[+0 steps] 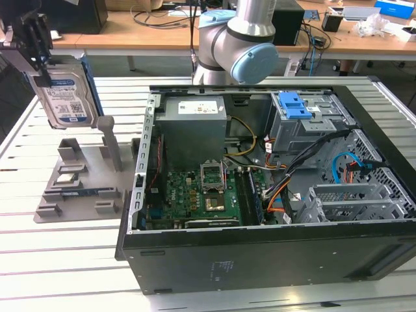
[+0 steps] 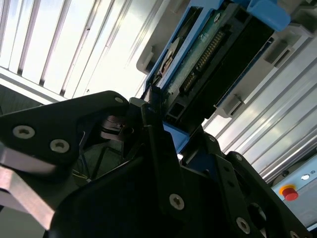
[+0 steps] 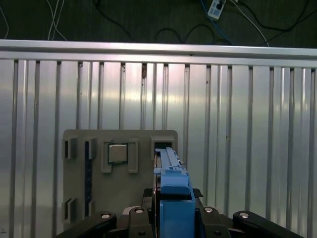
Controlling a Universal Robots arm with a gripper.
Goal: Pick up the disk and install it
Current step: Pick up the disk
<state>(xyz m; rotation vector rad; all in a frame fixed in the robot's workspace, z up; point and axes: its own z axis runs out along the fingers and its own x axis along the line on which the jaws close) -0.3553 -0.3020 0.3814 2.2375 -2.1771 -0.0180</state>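
The pincer [image 1: 39, 68] clamped the disk [image 1: 64, 97], long axis upright above the tabletop [image 1: 65, 260], computer case [image 1: 260, 260] toward the exterior view's right.

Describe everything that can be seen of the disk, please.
The disk is a flat silver metal drive with a white-and-blue barcode label and blue plastic side rails. In the second wrist view its other face shows a green circuit board. The gripper is shut on its upper end, so it hangs upright above the grey fixture at the exterior view's left, outside the computer case.
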